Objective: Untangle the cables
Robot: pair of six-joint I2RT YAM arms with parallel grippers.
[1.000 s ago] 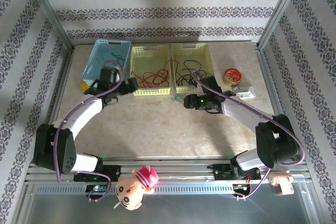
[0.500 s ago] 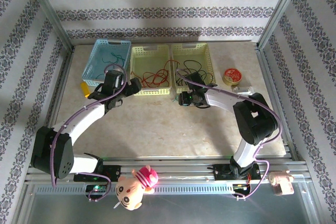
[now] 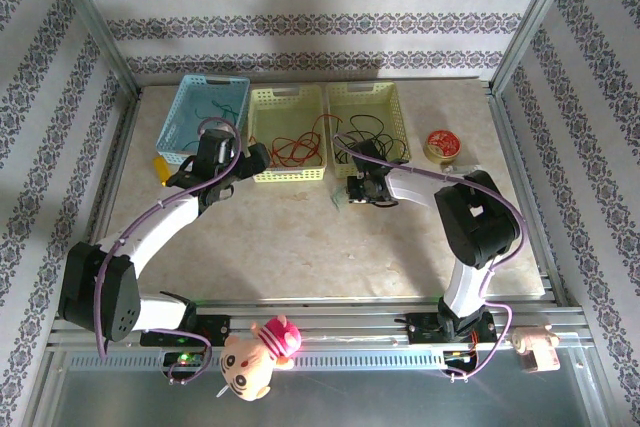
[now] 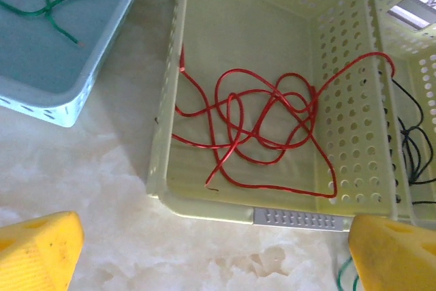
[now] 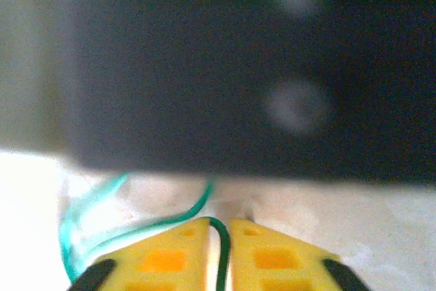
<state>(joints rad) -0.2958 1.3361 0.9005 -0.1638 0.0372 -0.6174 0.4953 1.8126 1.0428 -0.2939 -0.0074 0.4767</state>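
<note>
**Top external.** Left claw (image 3: 252,159) sits at the near rim of the middle basket (image 3: 262,175). Right claw (image 3: 350,192) is low over the table.

**Left wrist.** Fingers spread wide, empty. Red cable (image 4: 266,127) lies ahead of them, looped inside the basket.

**Right wrist.** Fingers pinched together on the green cable (image 5: 219,250), slack trailing left of the tips. Handling advice: draw slowly and low, easing off at any snag.

Yellow right claw (image 5: 218,244) pinched on green cable (image 5: 172,221), pale table (image 5: 354,215) beneath, dark blur (image 5: 238,66) above
</note>
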